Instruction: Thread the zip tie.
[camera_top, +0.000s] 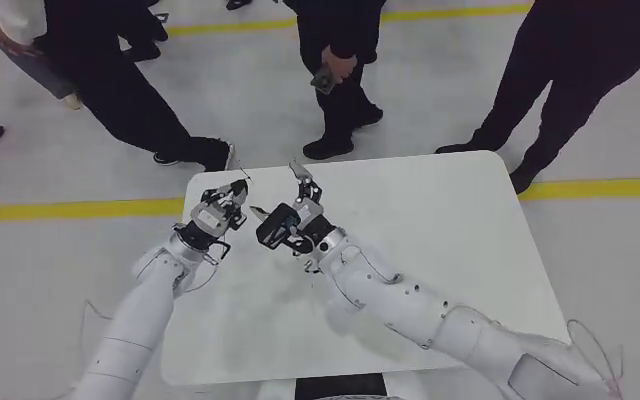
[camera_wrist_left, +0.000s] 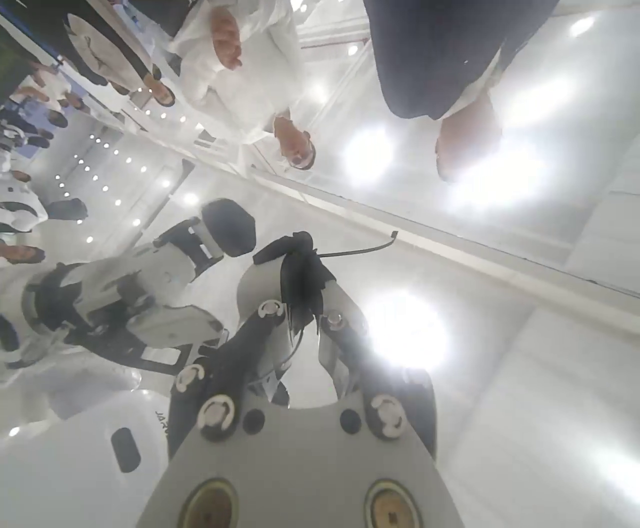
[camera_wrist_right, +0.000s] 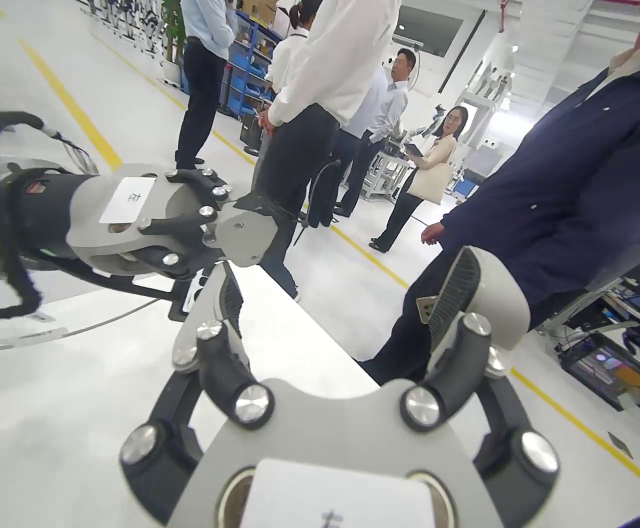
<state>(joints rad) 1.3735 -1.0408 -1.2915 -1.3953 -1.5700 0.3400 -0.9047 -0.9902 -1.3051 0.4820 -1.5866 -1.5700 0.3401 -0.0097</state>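
Note:
The thin black zip tie (camera_wrist_left: 350, 251) sticks out from between the fingertips of my left gripper (camera_wrist_left: 300, 272), which is shut on it, with its free end in the air. In the top view the left gripper (camera_top: 236, 192) is above the far left corner of the white table (camera_top: 430, 230), and the zip tie (camera_top: 245, 178) points past the edge. My right gripper (camera_wrist_right: 345, 295) is open with nothing between its ribbed pads (camera_wrist_right: 452, 290). It is close beside the left gripper (camera_wrist_right: 235, 232), which holds the zip tie (camera_wrist_right: 300, 227). From above, the right gripper (camera_top: 282, 197) sits just right of the left one.
Several people stand on the floor just beyond the table's far edge (camera_top: 330, 165). A yellow floor line (camera_top: 90, 209) runs past the table on both sides. The tabletop to the right and toward the near edge is bare.

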